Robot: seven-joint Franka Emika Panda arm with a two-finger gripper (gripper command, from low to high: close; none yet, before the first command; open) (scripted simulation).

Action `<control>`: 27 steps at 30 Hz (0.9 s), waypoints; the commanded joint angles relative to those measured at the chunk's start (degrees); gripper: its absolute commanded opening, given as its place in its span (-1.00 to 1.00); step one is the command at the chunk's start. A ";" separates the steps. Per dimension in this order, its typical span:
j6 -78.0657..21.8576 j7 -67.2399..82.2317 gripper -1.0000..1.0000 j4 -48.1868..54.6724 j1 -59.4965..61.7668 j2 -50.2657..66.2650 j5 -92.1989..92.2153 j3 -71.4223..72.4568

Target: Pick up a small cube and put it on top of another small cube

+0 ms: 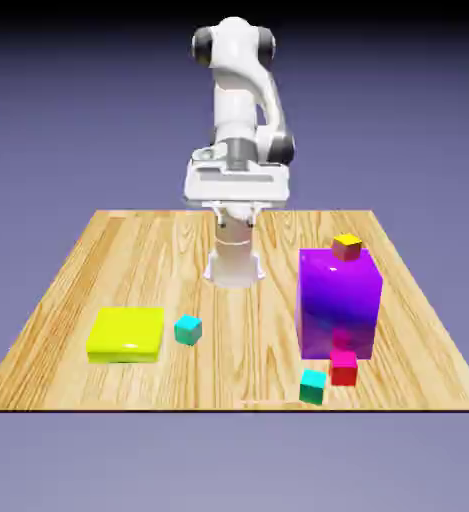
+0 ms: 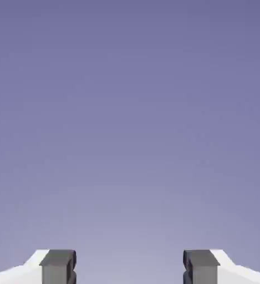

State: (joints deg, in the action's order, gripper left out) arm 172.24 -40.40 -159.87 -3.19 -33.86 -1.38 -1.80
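- Clock = ext. view, from desk (image 1: 234, 385) ctr, 12 at far edge.
- Green cube (image 1: 313, 386), the one to pick: btwn 4 & 5, v. near the front edge, turned a bit. Risk: a nudge on descent, from being off-ctr, could send it over the edge.
- Red cube (image 1: 343, 368): approx 4, just beside green cube; can't tell if they touch. Tight spot: a finger coming down on that side could hit red or shove green. Jaws prob. need turning to suit.
- Yellow block (image 1: 126, 335): btwn 8 & 9, low & flat. Could get clipped if the tool sets down too wide of the cyan cube.
- Purple block (image 1: 338, 305): approx 3, tall, behind red. Main obstacle: a low swing to green may bump it.
- Orange cube (image 1: 347, 247): approx 2, seems to sit on top of purple; would prob. drop if purple's knocked.
- Cyan cube (image 1: 188, 330), the base for the stack: approx 8, on desk, nothing on it. Small top, so an off-ctr or early release = green tips off.
- Tool (image 2: 130, 267): twd 12, up high, jaws apart, nothing btwn them. Hand view shows backdrop only, no cubes, so aim needs care; job looks at its start.
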 commanded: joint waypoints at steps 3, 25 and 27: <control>-4.39 5.12 0.00 2.81 -6.23 -2.98 -3.43 -4.48; -36.55 42.64 0.00 23.40 -51.91 -24.81 -28.55 -37.31; -39.47 46.05 0.00 25.27 -56.07 -26.79 -30.83 -40.30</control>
State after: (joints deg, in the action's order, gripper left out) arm 132.77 5.64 -134.60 -59.26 -60.64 -32.21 -42.09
